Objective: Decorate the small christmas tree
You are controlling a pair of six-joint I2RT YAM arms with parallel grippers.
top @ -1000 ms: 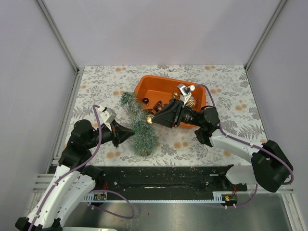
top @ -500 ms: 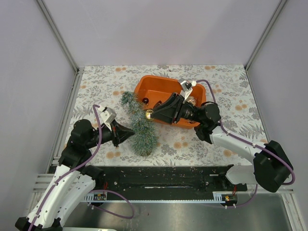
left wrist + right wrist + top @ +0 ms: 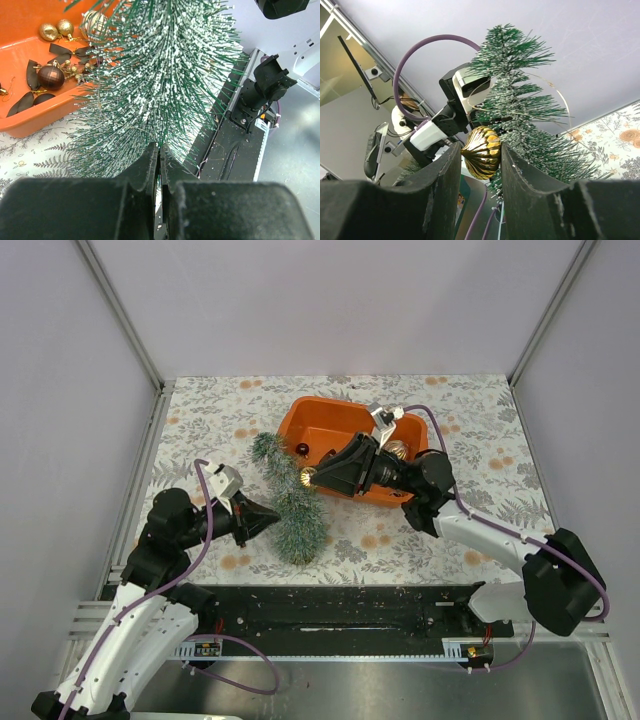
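Observation:
The small christmas tree (image 3: 291, 506) stands upright on the patterned table, tip up and wide base down. My left gripper (image 3: 272, 519) is at its side; in the left wrist view its jaws (image 3: 160, 148) are pressed together with thin green needles of the tree (image 3: 160, 75) pinched between them. My right gripper (image 3: 311, 478) is beside the tree's branches, shut on a ribbed gold bauble (image 3: 481, 151). The bauble's thin wire loop (image 3: 563, 102) arcs over the branches (image 3: 520, 105).
Dark brown baubles (image 3: 51, 76), small gold ones (image 3: 49, 31) and dark bows lie in the tray (image 3: 30, 125). A black rail (image 3: 330, 605) runs along the near table edge. White walls close in the back and sides.
My right gripper has carried the gold bauble a little up and to the left, beside the tree. The left gripper and the tree have not moved.

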